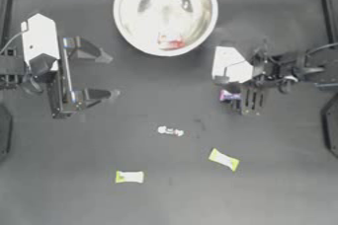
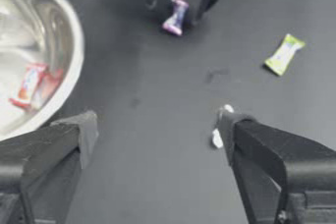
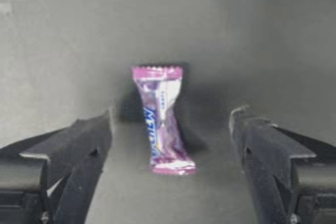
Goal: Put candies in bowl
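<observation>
While the left gripper (image 1: 99, 73) is idling at the table's left with jaws spread, the bowl (image 1: 165, 12) is holding the red-white candy (image 1: 170, 43), and the right gripper (image 3: 171, 139) is straddling the purple-white candy (image 3: 162, 120), jaws apart, not touching it.

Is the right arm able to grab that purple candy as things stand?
Probably yes. The right gripper hangs right over the purple candy with its jaws open on either side of it. Nothing lies between them, and the other candies and the bowl sit well apart.
</observation>
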Controlling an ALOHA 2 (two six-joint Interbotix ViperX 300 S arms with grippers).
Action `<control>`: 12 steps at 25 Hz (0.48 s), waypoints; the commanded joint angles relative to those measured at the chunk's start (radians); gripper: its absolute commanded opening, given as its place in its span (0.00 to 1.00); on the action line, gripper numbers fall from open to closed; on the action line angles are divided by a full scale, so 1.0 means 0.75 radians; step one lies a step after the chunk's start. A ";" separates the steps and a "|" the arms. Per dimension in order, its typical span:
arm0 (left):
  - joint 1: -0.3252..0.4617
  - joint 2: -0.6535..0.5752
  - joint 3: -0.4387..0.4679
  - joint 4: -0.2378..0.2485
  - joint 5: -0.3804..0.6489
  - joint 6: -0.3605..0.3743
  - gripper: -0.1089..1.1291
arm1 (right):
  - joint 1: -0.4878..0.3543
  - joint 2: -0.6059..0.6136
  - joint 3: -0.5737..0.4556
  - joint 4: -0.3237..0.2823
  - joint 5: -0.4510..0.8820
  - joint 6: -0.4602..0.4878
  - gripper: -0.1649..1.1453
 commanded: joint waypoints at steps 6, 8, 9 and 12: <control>-0.002 -0.025 -0.014 0.000 -0.008 0.000 0.92 | 0.008 0.012 -0.010 -0.002 -0.022 0.004 0.88; -0.002 -0.025 -0.016 -0.002 -0.008 -0.002 0.92 | 0.008 0.020 -0.010 0.000 -0.022 0.006 0.88; -0.002 -0.025 -0.016 -0.004 -0.008 -0.002 0.92 | 0.008 0.027 -0.010 0.000 -0.022 0.006 0.88; -0.002 -0.025 -0.014 -0.010 -0.008 -0.002 0.92 | 0.010 0.037 -0.012 0.000 -0.022 0.008 0.84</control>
